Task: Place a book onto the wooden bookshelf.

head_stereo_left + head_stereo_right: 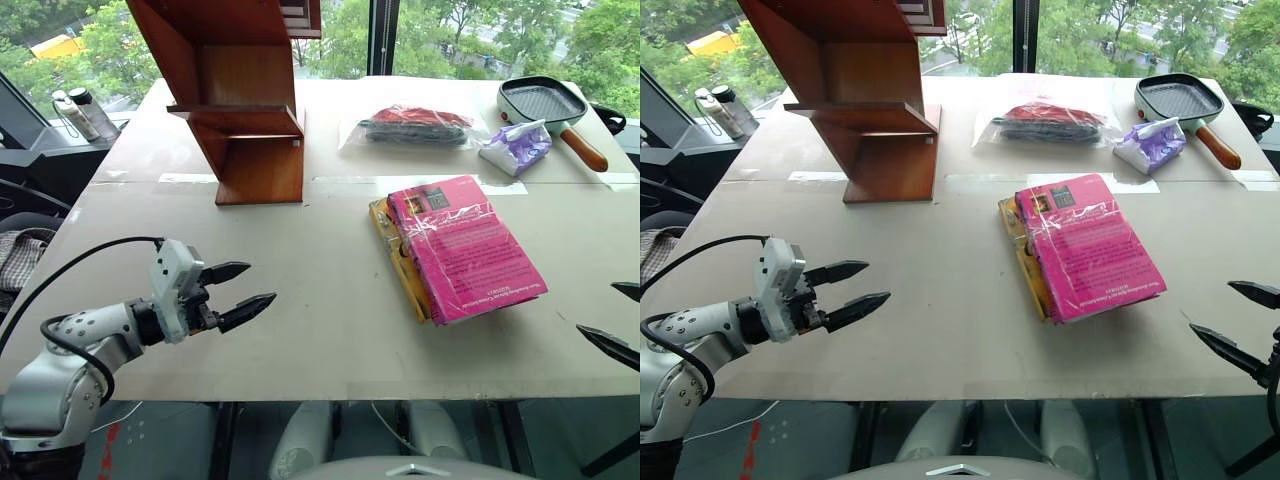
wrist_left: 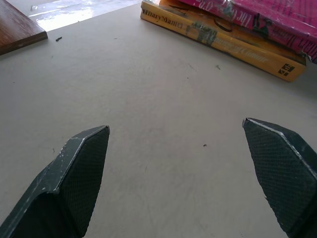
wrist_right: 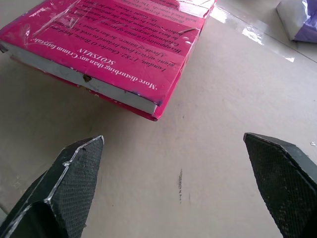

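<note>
Left eye view: the book (image 1: 462,246) lies on a yellow book (image 1: 398,268) on the tabletop (image 1: 300,300); the wooden bookshelf (image 1: 240,100) stands beyond. Left hand (image 1: 240,292) and right hand (image 1: 1230,320) both spread, empty

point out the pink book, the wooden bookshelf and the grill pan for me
pink book (image 1: 462,246), left eye view, middle of its cover.
wooden bookshelf (image 1: 258,160), left eye view, front panel of its base.
grill pan (image 1: 541,102), left eye view, ridged inside surface.

Table (image 1: 320,340) across frame. Wooden bookshelf (image 1: 240,110) standing upper left. Book (image 1: 465,245) right of centre, stacked on a second book (image 1: 400,262). Bagged item (image 1: 415,125), small pouch (image 1: 515,147) and grill pan (image 1: 545,103) along upper right. Left gripper (image 1: 240,292) lower left; right gripper (image 1: 618,318) at lower right edge.
</note>
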You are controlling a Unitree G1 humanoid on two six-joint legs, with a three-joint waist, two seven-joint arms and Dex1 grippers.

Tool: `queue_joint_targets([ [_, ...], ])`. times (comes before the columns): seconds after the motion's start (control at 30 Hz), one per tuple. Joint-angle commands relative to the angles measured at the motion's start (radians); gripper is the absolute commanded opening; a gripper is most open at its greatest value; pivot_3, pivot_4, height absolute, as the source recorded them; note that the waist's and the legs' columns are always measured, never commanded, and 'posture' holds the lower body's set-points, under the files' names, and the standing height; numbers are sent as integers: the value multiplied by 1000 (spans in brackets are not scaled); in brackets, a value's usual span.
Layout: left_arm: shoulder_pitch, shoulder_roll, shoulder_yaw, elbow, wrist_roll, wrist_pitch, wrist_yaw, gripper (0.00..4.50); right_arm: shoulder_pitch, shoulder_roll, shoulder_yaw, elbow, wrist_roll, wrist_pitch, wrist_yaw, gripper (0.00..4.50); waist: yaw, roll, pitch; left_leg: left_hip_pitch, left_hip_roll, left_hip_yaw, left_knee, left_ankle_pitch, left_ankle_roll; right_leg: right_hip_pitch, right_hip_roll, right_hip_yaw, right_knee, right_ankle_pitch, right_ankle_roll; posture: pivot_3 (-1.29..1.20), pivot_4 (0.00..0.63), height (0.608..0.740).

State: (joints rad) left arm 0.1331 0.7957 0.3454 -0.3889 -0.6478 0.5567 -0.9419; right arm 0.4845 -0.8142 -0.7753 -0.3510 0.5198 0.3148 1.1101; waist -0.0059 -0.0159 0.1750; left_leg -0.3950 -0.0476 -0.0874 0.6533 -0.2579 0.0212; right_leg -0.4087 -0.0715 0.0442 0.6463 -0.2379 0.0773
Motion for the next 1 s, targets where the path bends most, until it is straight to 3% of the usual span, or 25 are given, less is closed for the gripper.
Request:
queue_joint_targets([
  [0.03, -27, 5, 14, -16, -17, -9, -5, 4430, -25, -13, -24, -23, 1, -4, -32, 4500, 0, 0, 0, 0, 0, 0, 0, 0, 0, 0, 0, 0, 0, 0, 0, 0, 150, 740],
  [0.2, -100, 4, -16, -76, -88, 29, -13, 4430, -176, -96, 67, -155, 35, 220, -204, 4500, -6, 1, 0, 0, 0, 0, 1, 0, 0, 0, 0, 0, 0, 1, -1, 0, 150, 740],
  [0.3, -113, 29, -36, -114, -91, 4, -69, 4430, -340, -157, 174, -137, 86, 402, -303, 4500, -8, 0, 0, 0, 1, 0, 0, 0, 0, 0, 1, 0, 0, 3, 1, 0, 150, 740],
  [0.33, -119, 36, -41, -128, -98, 3, -84, 4500, -407, -180, 235, -118, 77, 469, -344, 3970, -7, 0, 0, -1, 1, 0, 0, 0, 0, 0, 1, 0, -1, 3, 1, 0, 150, 740],
  [0.37, -122, 42, -44, -142, -107, 5, -100, 4500, -456, -198, 290, -104, 56, 504, -369, 3827, -7, 0, 0, -1, 0, 0, 0, 0, 0, -1, 1, 0, -1, 3, 1, 0, 150, 740],
  [0.63, -142, 62, -48, -188, -149, -3, -143, 4500, -800, -209, 623, 40, -61, 694, -496, 46, -5, 0, 0, -4, 0, 0, 0, 1, -2, -2, 0, -1, -2, 3, 1, 0, 150, 740],
  [0.77, -129, 66, -40, -201, -164, 7, -134, 4500, -889, -189, 741, 78, -147, 697, -539, 46, -6, 1, 0, -4, 0, 0, 0, 1, -2, -2, 0, -1, -3, 3, 1, 0, 150, 740],
  [1.0, -88, 51, -42, -230, -160, 1, -106, 4500, -917, -165, 823, 62, -187, 712, -526, 46, -6, 1, 0, -4, 0, 0, -1, 2, -3, -3, 0, -1, -3, 3, 1, 0, 150, 740],
])
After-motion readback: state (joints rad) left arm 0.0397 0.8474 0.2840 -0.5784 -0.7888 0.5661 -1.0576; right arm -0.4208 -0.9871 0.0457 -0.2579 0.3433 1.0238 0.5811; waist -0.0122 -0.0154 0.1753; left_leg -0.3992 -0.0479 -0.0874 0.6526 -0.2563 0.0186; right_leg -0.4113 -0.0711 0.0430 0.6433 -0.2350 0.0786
